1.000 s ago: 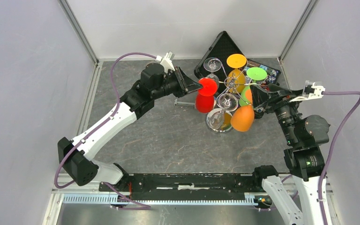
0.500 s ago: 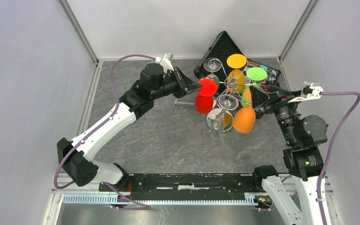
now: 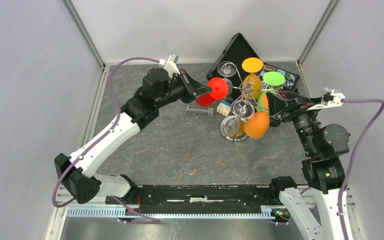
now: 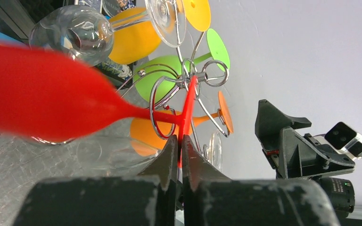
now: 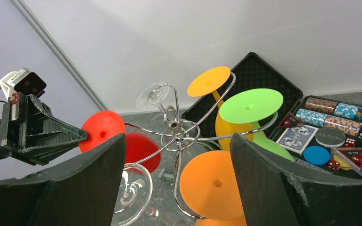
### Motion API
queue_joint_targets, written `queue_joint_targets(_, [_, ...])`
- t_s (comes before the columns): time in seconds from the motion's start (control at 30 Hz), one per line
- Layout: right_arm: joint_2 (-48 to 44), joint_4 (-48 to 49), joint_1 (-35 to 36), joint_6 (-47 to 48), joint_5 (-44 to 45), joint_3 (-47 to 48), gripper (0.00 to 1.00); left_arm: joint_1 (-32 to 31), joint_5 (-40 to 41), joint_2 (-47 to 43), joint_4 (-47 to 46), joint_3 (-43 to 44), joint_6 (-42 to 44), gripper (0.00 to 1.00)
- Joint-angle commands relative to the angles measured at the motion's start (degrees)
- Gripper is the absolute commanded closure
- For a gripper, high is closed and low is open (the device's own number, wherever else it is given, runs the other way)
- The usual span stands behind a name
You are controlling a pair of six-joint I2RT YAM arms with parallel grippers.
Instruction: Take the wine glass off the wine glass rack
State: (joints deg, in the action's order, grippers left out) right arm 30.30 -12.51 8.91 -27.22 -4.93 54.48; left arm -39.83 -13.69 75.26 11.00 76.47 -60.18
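The silver wire rack stands on its mirrored base, hung with coloured and clear glasses. My left gripper is shut on the round foot of the red wine glass, whose bowl tilts out to the left. In the left wrist view the fingers pinch the foot edge-on, and the red stem crosses a curled rack arm. My right gripper is open on the rack's right side, jaws either side of the orange glass foot.
An open black case with poker chips, cards and dice lies behind the rack. Yellow, green and clear glasses hang there too. A grey bar and a small block lie on the table.
My left gripper has risen a little with the red glass. The glass has tilted, its bowl swinging up and left, uncovering the small block. The right arm has barely moved.
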Motion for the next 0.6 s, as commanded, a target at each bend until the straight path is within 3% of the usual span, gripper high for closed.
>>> queue_joint_targets(0.0, [-0.7, 2.0, 0.2, -0.5, 0.9, -0.4, 0.15, 0.2, 0.3, -1.5, -1.9, 0.1, -0.7, 0.98])
queue_joint_targets(0.57, [-1.0, 1.5, 0.2, -0.4, 1.4, -0.5, 0.15, 0.2, 5.3, 1.8, -6.0, 2.0, -1.4, 0.98])
